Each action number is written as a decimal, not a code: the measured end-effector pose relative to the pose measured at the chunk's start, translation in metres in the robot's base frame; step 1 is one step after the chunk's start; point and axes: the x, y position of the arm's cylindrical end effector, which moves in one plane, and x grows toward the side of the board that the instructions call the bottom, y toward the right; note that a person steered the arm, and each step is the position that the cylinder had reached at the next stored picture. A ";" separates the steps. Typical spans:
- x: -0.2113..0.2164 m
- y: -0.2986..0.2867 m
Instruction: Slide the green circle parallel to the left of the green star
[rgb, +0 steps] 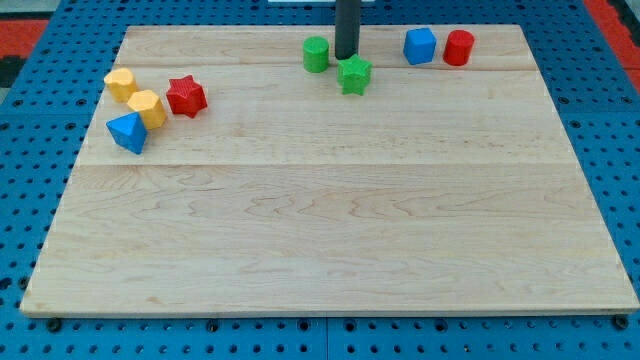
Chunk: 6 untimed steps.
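Green round cylinder block (316, 54) already sits left of green star block (354, 74), slightly higher; needs small nudge down. My tip (346, 57) btwn them; no claw, just rod.

Pale matt wood board (330, 230); blue perforated base (20, 180); dark matt rod (346, 25).

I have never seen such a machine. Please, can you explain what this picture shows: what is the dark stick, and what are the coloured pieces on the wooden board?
There is one camera, looking down at a wooden board. The dark stick is the robot arm's end effector, a plain rod. It holds nothing; my tip only pushes blocks. It stands between the green circle and the green star, at the view's top. To their right are a blue block and a red cylinder. At the view's left lie two yellow blocks, a red star and a blue block.
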 end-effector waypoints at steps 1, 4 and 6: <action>-0.025 -0.002; 0.016 -0.107; 0.020 -0.138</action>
